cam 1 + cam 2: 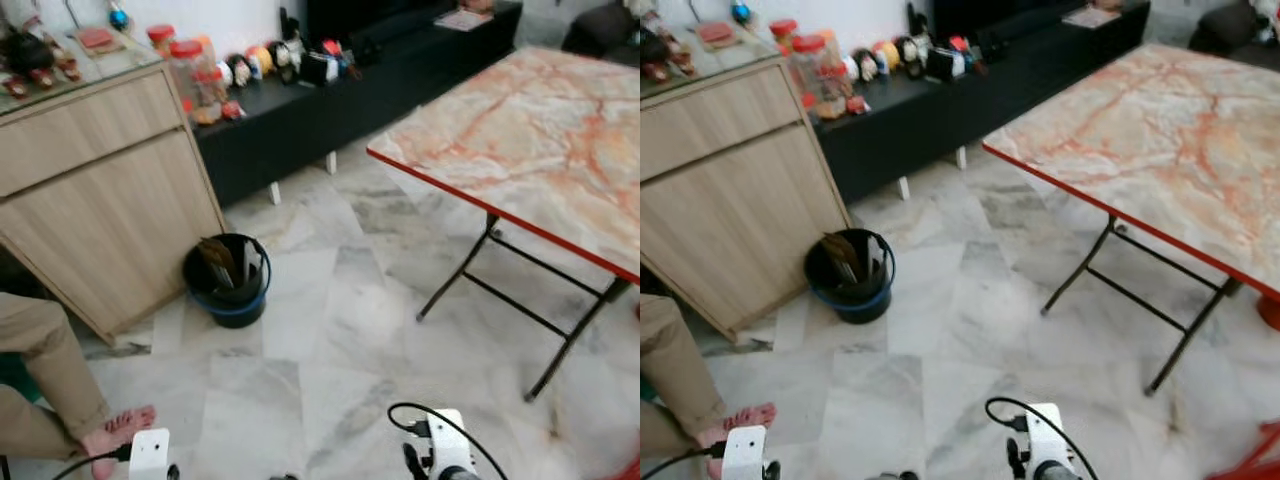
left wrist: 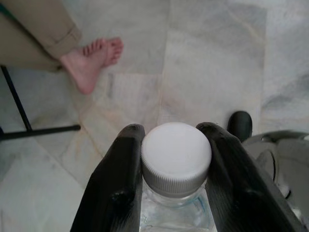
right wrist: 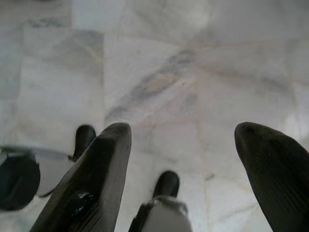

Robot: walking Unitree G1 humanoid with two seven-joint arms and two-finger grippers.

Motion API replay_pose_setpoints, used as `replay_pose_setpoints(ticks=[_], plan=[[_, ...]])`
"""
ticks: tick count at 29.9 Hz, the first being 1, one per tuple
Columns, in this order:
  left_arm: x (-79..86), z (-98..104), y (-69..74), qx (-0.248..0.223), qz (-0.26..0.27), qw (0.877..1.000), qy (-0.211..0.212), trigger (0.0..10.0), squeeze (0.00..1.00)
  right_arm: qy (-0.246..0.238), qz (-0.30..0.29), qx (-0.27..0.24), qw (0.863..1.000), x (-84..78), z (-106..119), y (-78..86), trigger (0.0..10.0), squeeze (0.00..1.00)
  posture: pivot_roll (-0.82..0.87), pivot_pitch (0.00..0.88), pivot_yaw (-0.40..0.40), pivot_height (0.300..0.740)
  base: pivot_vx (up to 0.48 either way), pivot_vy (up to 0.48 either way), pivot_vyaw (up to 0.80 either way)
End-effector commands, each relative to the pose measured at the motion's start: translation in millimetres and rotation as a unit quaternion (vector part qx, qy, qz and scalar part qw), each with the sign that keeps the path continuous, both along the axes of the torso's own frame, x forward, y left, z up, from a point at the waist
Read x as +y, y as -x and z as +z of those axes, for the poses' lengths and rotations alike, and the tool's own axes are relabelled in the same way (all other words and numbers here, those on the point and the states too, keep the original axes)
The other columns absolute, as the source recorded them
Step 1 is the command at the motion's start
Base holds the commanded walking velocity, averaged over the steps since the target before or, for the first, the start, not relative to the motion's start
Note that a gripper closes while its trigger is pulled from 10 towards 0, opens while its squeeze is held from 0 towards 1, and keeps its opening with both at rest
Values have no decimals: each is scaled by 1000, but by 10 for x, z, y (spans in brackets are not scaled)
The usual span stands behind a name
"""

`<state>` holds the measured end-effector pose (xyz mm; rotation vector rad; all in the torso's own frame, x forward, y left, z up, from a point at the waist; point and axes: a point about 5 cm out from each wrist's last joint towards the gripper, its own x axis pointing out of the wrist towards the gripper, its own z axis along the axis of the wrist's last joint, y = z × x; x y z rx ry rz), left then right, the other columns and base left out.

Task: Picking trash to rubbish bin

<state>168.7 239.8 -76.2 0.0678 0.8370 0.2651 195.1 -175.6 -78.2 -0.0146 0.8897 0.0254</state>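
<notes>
Underfoot grey marble floor (image 1: 330, 340), folding table (image 1: 530, 140), black bin (image 1: 227, 280)

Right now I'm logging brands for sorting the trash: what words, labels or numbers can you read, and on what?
No text can be read.
Clear plastic bottle with a white ribbed cap, held in the left gripper: no label in view.
Red-lidded clear jars on the black low bench: too blurred.

clear plastic bottle (image 2: 175, 193), white ribbed cap on, clamped at neck between left gripper (image 2: 176, 169) fingers | black rubbish bin (image 1: 228, 282), blue handle, upright on marble floor beside wooden cabinet, trash inside
</notes>
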Motion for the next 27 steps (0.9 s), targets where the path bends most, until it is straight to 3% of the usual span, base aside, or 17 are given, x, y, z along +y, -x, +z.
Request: replay_pose_setpoints(ticks=[1, 6, 10, 13, 16, 27], plan=[[21, -6, 12, 7, 10, 1000, -2, 10000, 0, -17, -1, 4, 1000, 54, -12, 12, 10000, 0, 51, 50, 47, 740, 0, 0, 0], [3, -5, -7, 8, 12, 1000, 0, 10000, 0, -27, 15, 1, 1000, 95, 5, -24, 10000, 0, 62, 41, 42, 740, 0, 0, 0], [0, 21, -78, 9, 7, 1000, -9, 10000, 0, 1, 10, -2, 1000, 67, 32, -81, 10000, 0, 81, 25, 38, 740, 0, 0, 0], [-9, 19, -81, 11, 5, 1000, -6, 10000, 0, 25, 10, -6, 1000, 16, 51, -110, 10000, 0, 82, 16, 41, 740, 0, 0, 800], [-2, 16, -70, 11, 9, 1000, -6, 10000, 0, 15, 1, -3, 1000, 3, 46, -100, 10000, 0, 85, 13, 37, 740, 0, 0, 677], [3, -6, -28, 21, 15, 1000, -8, 10000, 0, 25, 2, 12, 1000, -40, 10, -31, 10000, 0, 83, 2, 43, 740, 0, 0, 0]])
